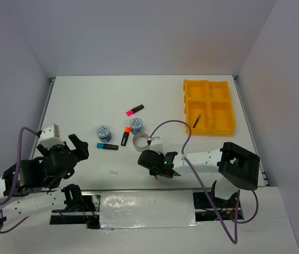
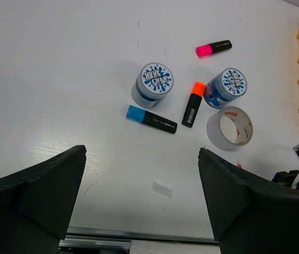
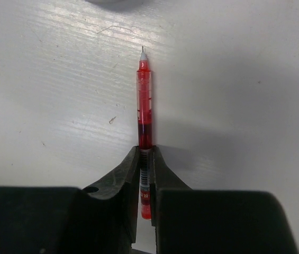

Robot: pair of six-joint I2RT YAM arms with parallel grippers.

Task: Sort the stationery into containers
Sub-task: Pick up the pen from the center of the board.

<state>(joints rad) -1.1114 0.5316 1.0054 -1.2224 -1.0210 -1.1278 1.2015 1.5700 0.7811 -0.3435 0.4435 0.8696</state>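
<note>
Item: red pen (image 3: pixel 144 106), lower centre of the top view, on the table (image 1: pixel 85 100), well apart from the tray (image 1: pixel 209 99) at upper right. Light, stiff, with a thin slick barrel; likely to pivot in a pinch. Right gripper (image 3: pixel 145 166) is clamped near its rear end. Left gripper (image 2: pixel 141 159) gapes, empty.

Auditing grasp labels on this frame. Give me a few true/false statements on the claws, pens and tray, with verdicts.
1. The right claw is shut on the red pen. True.
2. The left claw holds the blue-capped highlighter. False: it is open and empty, and the highlighter lies on the table.
3. A dark pen lies in one compartment of the yellow tray. True.
4. The pink-capped highlighter is in the tray. False: it lies on the table, apart from the tray.
</note>
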